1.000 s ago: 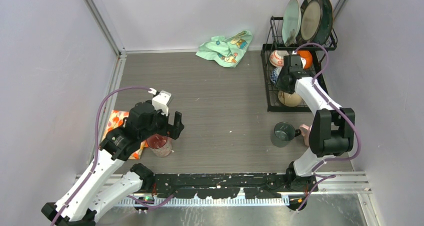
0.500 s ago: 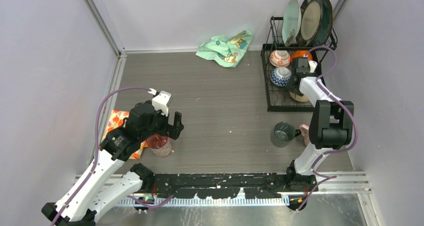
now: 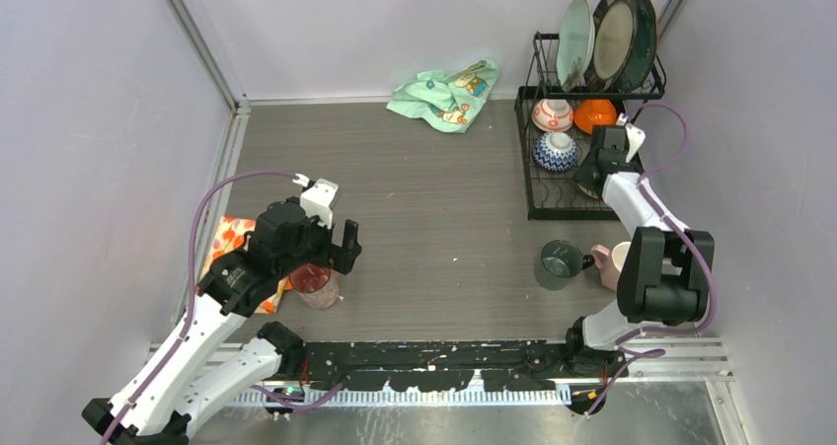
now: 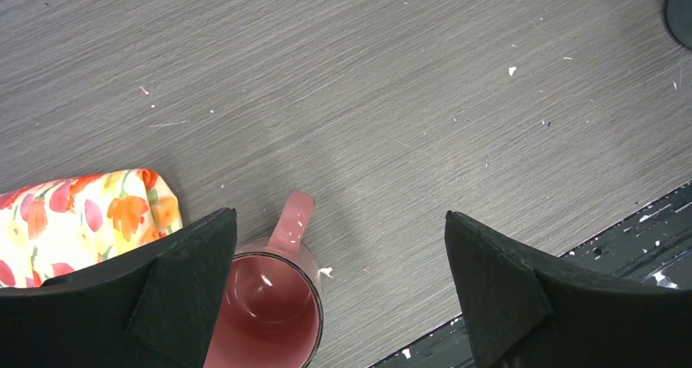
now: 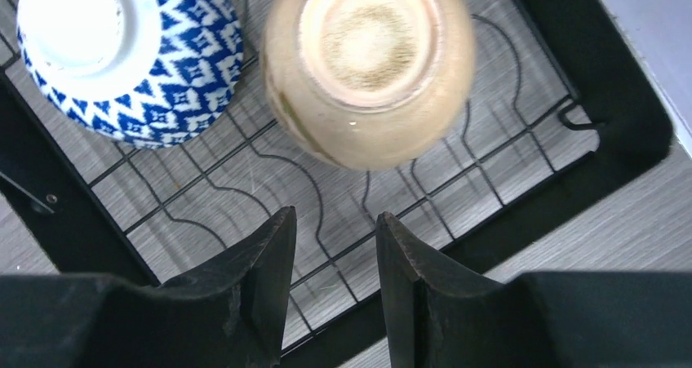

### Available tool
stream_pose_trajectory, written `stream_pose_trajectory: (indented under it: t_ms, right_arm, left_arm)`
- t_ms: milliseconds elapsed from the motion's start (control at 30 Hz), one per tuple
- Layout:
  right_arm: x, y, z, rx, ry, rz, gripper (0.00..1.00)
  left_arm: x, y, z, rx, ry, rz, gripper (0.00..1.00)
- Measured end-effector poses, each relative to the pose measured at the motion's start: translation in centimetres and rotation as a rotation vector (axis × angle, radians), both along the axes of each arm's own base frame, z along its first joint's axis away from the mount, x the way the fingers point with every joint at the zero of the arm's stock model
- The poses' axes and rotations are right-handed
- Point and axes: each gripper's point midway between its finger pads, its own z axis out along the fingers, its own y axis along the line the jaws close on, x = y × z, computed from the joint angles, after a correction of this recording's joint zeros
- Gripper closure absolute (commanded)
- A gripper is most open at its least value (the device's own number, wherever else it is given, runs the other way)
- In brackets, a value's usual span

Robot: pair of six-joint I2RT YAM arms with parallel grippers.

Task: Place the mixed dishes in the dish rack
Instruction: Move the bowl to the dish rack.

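Beige bowl point(image 5: 367, 66) — inverted, foot upward

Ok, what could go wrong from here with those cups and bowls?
The left fingers hang open with the pink cup under one finger; coming down could hit its rim or catch the orange floral cloth. The right fingers hang over the dish rack near the upturned beige bowl; a careless pull-back might nudge it. The right arm's elbow is close to the other pink cup and could knock it.
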Motion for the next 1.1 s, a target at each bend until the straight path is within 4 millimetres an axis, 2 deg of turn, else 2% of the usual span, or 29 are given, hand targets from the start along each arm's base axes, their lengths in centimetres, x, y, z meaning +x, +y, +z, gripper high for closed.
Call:
stream_pose_trajectory:
  t_ms: [133,400,600,833,933,1100]
  right_arm:
    - [-0.7,-1.6,0.3,0.007,-0.063,-0.061,0.53]
    - [-1.2,-4.4,-1.2,0.078,-0.119,-0.144,0.56]
    - [1.0,-5.9,-2.2,0.131,-0.197,-0.165,0.57]
    - [3.2,-6.1,-5.5,0.213,-0.217,-0.183,0.57]
    - [4.3,-6.2,-5.6,0.232,-0.241,-0.185,0.57]
    - [6.7,-6.6,-4.6,0.246,-0.309,-0.175,0.57]
  left_arm:
    - [0.0,0.1,-0.1,0.003,0.000,0.003,0.00]
    - [0.0,0.1,0.0,0.003,-0.004,0.005,0.00]
    - [0.1,0.2,-0.1,0.008,-0.005,0.009,0.00]
    - [0.2,0.2,-0.4,0.019,0.005,0.012,0.00]
    - [0.3,0.2,-0.6,0.026,0.014,0.013,0.00]
    - [0.4,0.3,-0.8,0.033,0.018,0.019,0.00]
